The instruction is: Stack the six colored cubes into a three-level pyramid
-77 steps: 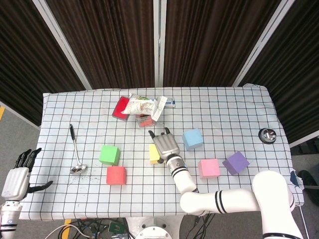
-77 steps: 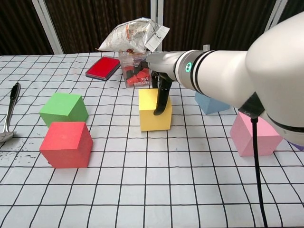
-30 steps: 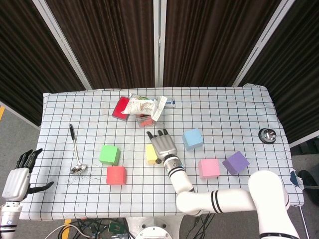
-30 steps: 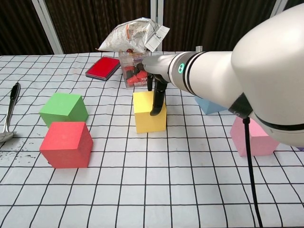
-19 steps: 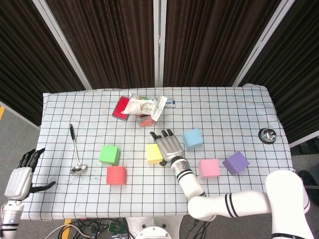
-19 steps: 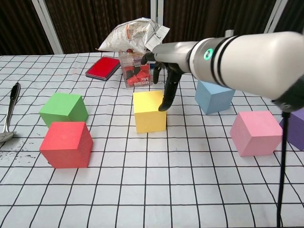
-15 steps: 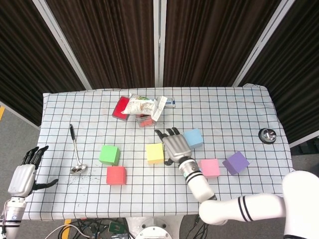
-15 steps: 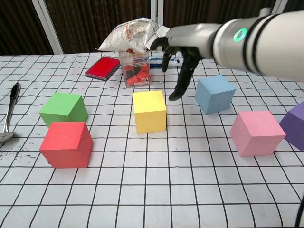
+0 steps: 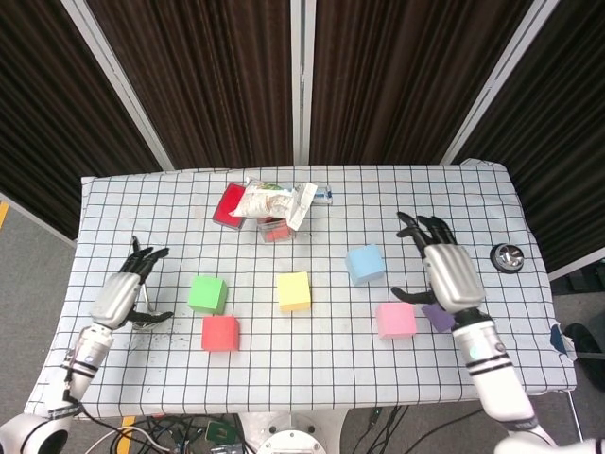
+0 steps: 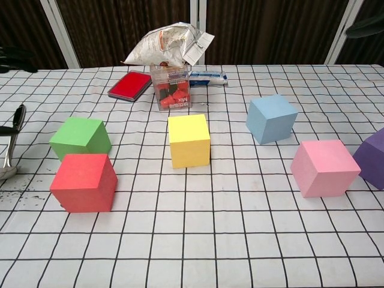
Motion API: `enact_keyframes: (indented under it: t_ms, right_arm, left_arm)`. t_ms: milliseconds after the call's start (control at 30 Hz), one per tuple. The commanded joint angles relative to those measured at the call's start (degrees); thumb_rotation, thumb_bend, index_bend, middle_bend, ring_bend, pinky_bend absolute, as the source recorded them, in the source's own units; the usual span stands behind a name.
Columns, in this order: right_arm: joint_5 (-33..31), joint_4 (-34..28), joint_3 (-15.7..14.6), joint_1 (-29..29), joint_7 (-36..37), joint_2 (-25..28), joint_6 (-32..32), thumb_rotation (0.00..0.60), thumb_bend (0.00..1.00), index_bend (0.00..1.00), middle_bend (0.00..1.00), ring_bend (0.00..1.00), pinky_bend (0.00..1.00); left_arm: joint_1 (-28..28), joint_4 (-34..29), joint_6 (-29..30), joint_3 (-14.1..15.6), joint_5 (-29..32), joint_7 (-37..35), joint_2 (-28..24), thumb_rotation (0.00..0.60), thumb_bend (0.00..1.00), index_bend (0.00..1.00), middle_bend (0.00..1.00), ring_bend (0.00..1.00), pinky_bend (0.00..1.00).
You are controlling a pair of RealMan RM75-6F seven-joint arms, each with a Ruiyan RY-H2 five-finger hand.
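Six cubes lie apart on the checked cloth, none stacked: green [image 9: 207, 294] [image 10: 80, 137], red [image 9: 219, 333] [image 10: 84, 182], yellow [image 9: 295, 290] [image 10: 189, 140], blue [image 9: 365, 264] [image 10: 272, 118], pink [image 9: 396, 321] [image 10: 324, 168] and purple [image 9: 439, 319] [image 10: 373, 158]. My right hand [image 9: 446, 270] hovers with fingers spread and empty, right of the blue cube and over the purple one, partly hiding it. Left of the green cube, my left hand [image 9: 121, 295] is spread and empty above the spoon. The chest view catches only dark fingertips at its edges.
A snack bag [image 9: 269, 200] [image 10: 171, 42], a red flat case [image 9: 230, 203] and a clear box of red pieces [image 9: 274, 229] [image 10: 171, 87] sit at the back. A spoon [image 9: 146, 320] [image 10: 12, 141] lies left; a small metal call bell sits near the right edge.
My right hand left the yellow cube and swung right to above the purple cube. My left hand came in from beyond the left table edge to over the spoon.
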State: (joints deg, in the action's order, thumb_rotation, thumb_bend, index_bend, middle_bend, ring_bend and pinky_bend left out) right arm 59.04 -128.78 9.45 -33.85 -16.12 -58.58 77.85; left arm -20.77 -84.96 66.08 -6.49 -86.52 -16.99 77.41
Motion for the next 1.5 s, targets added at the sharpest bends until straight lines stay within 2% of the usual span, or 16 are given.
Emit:
enact_keyframes:
  t_ms: [33, 167, 367, 500, 867, 1033, 1133, 1300, 1400, 1500]
  right_arm:
    - [10.37, 0.93, -4.33, 8.23, 9.80, 6.33, 3.18, 0.600, 0.04, 0.00, 0.25, 0.05, 0.00]
    - [13.65, 3.64, -5.24, 10.72, 13.89, 6.93, 3.31, 0.600, 0.04, 0.00, 0.25, 0.05, 0.00]
    - [14.38, 7.19, -4.93, 12.38, 18.30, 6.17, 2.03, 0.600, 0.04, 0.00, 0.25, 0.05, 0.00]
    - [14.10, 8.67, -4.48, 12.90, 20.05, 6.22, 0.76, 0.600, 0.04, 0.00, 0.25, 0.05, 0.00]
    - [13.54, 10.54, -3.19, 14.55, 21.68, 6.44, -0.56, 0.600, 0.04, 0.00, 0.25, 0.05, 0.00]
    - [13.12, 11.04, -2.70, 15.21, 22.33, 6.52, -1.02, 0.600, 0.04, 0.00, 0.25, 0.05, 0.00]
    - [13.00, 11.49, -2.43, 15.51, 22.73, 6.45, -1.42, 0.600, 0.05, 0.00, 0.25, 0.05, 0.00]
    - [12.64, 12.13, -1.96, 15.81, 23.58, 6.32, -2.37, 0.600, 0.05, 0.00, 0.25, 0.05, 0.00]
    - [12.37, 12.40, -1.63, 16.25, 23.74, 6.33, -2.23, 0.600, 0.05, 0.00, 0.25, 0.05, 0.00]
    - [12.07, 12.61, -1.22, 16.83, 24.01, 6.28, -1.69, 0.600, 0.05, 0.00, 0.25, 0.05, 0.00]
  left_arm:
    - [-2.72, 0.64, -3.60, -0.58, 1.62, 0.79, 1.78, 0.600, 0.00, 0.05, 0.13, 0.00, 0.04]
    - [-4.50, 1.81, -5.89, -0.91, 3.17, 1.58, 3.08, 0.600, 0.00, 0.05, 0.14, 0.00, 0.04]
    - [-6.63, 3.17, -7.93, -0.92, 4.22, 3.36, 4.33, 0.600, 0.00, 0.05, 0.16, 0.00, 0.04]
    - [-7.71, 4.95, -8.50, -0.06, 3.60, 6.17, 5.07, 0.600, 0.00, 0.05, 0.19, 0.00, 0.04]
    - [-9.92, 8.03, -10.39, 0.99, 3.98, 6.64, 7.36, 0.600, 0.00, 0.05, 0.21, 0.00, 0.04]
    - [-10.36, 9.34, -10.02, 1.17, 4.00, 6.65, 8.41, 0.600, 0.00, 0.06, 0.27, 0.01, 0.04]
    - [-10.38, 9.87, -8.99, 1.14, 3.77, 6.55, 9.09, 0.600, 0.00, 0.07, 0.37, 0.03, 0.04]
    - [-10.74, 9.89, -8.14, 1.21, 3.36, 6.50, 9.46, 0.600, 0.04, 0.10, 0.44, 0.06, 0.04]
    - [-10.55, 8.36, -6.95, 0.30, 4.25, 6.41, 9.42, 0.600, 0.08, 0.10, 0.47, 0.09, 0.05]
    - [-9.94, 5.93, -4.31, -1.83, 6.42, 8.38, 9.63, 0.600, 0.09, 0.10, 0.49, 0.11, 0.06]
